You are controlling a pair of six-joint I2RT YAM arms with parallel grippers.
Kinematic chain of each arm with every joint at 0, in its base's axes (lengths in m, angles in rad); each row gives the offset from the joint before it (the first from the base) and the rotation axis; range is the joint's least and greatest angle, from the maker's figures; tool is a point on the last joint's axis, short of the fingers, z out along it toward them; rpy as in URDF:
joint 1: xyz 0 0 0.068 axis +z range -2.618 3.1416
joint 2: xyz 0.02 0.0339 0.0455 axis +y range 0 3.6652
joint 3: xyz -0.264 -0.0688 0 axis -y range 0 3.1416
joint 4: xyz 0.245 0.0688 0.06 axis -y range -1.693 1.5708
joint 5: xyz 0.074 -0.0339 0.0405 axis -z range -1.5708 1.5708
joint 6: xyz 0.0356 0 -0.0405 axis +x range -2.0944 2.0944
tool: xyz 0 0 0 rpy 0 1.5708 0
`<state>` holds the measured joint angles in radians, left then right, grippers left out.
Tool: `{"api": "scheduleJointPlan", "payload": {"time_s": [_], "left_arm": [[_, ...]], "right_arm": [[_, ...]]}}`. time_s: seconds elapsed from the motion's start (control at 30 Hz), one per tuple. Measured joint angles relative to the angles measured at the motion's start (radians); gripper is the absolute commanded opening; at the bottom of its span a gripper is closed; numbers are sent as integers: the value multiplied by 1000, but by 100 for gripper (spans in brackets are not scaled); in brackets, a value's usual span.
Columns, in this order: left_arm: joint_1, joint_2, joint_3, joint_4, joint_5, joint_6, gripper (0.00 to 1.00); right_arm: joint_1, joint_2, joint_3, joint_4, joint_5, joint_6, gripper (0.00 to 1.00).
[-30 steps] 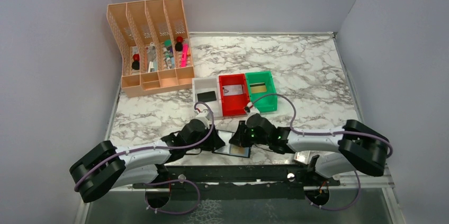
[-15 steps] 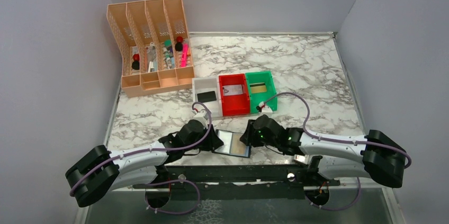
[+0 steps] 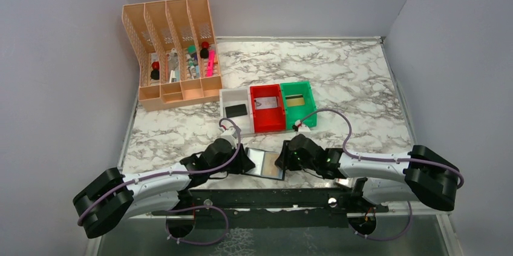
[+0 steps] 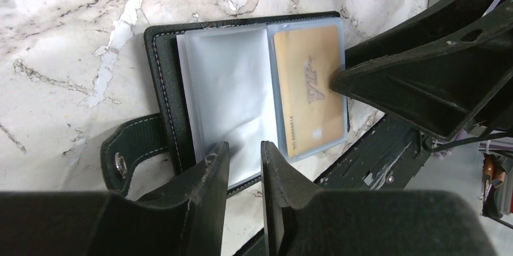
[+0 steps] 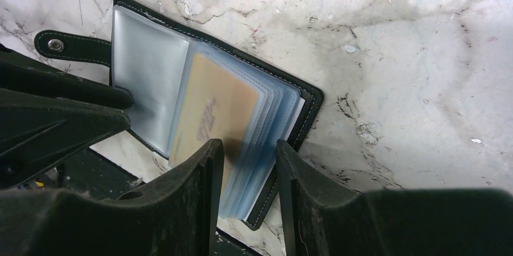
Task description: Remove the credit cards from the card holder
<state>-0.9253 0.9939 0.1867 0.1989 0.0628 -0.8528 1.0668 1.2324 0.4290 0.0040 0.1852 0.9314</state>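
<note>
We find the holder (image 3: 266,163) lying open at the counter's (image 3: 363,80) near edge, gold card (image 4: 308,92) pocketed. Right claw (image 5: 249,147) open astride it. Left claw (image 4: 243,147) nearly closed at its clear sleeve; whether it grips, we cannot tell.

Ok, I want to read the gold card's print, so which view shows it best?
Left wrist: the gold card faces the camera, sharp, lettering visible through its sleeve. Right wrist shows it blurred behind clear pockets. Top external shows only a small tan patch in the card holder.
</note>
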Motion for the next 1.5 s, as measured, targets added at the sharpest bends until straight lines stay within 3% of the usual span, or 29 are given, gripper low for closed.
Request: {"api": "scheduleJointPlan", "payload": {"time_s": [0.67,0.97,1.2,1.5], "left_arm": [[0,-16,-16,-6,-1,-3,29],[0,-16,-16,-6,-1,-3,29],[0,-4,-15,-4,-2,-3,30],[-1,7,-15,9,-1,-3,30]], "right_arm": [[0,-2,2,29,-59,-8,43],[0,23,4,70,-78,-9,36],[0,-4,7,65,-83,-23,44],[0,4,44,57,-108,-50,44]]}}
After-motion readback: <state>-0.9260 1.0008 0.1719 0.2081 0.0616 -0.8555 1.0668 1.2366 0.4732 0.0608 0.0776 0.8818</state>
